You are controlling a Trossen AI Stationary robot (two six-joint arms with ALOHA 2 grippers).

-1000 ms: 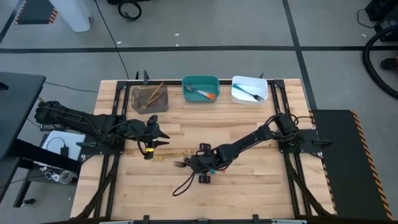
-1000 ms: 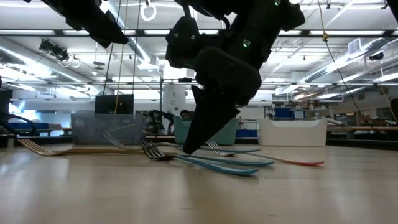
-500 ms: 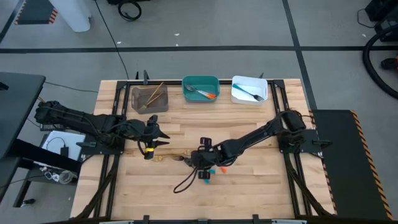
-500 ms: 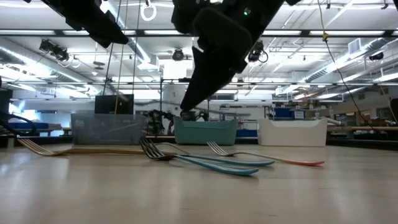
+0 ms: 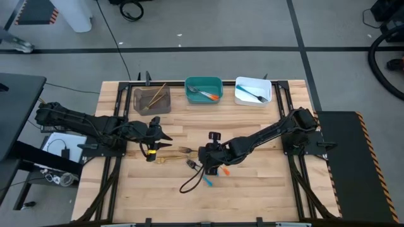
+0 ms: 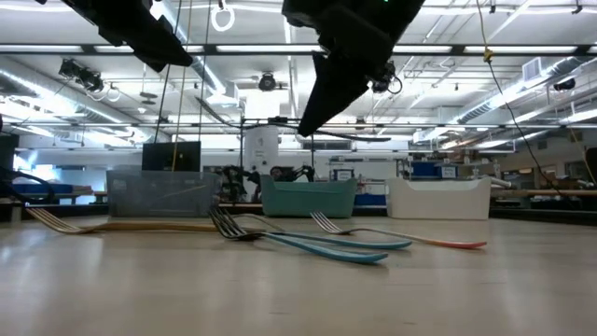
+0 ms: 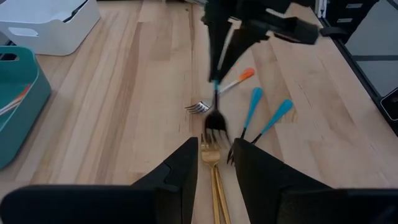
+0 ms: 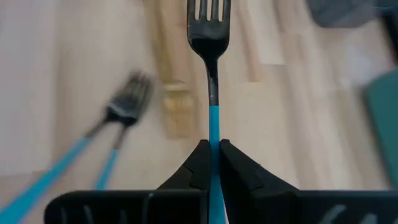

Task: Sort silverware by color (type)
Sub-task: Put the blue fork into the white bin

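Blue-handled and dark-tined, a fork (image 8: 210, 74) was pinched by its handle between the closed fingers of the right gripper (image 8: 211, 163), lifted clear of the wooden desk (image 5: 252, 189) near its middle. Below it two more blue-handled forks (image 7: 264, 121) and an orange-handled fork (image 7: 221, 90) lay on the desk. The left gripper (image 7: 214, 165) hovered just beside two gold forks (image 7: 210, 155), its fingers narrowly parted and holding nothing. Farther back stood the grey bin (image 5: 152, 99), teal bin (image 5: 203, 90) and white bin (image 5: 253, 91), each holding silverware.

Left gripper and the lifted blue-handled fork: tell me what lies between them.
In the left wrist view, only the two gold forks lie between the left gripper and the blue-handled fork.
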